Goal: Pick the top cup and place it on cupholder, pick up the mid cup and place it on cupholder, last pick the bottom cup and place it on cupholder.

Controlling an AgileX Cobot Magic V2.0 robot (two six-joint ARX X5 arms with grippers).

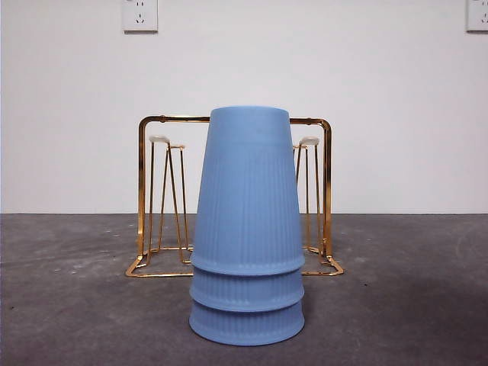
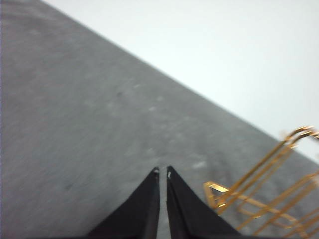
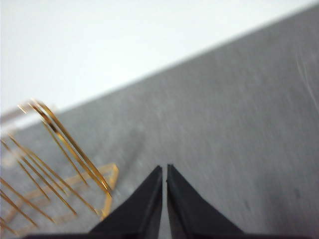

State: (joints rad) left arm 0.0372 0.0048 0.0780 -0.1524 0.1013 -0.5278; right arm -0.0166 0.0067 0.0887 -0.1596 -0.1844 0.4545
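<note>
Three nested cups (image 1: pixel 246 229) — upright, mouths down — before cupholder (image 1: pixel 145 198).

Nothing here can be read — no words, numbers, brand marks or signs on anything in sight. The three stacked blue cups (image 1: pixel 246 229) are plain ribbed plastic, with no print or label on the faces that show. The gold cupholder (image 1: pixel 326 191) is bare wire. The two white wall sockets (image 1: pixel 140 15) at the top of the front view show only their pin holes — if they bear any marking, it is too small to make out. Both wrist views are blurred and show no lettering.
</note>
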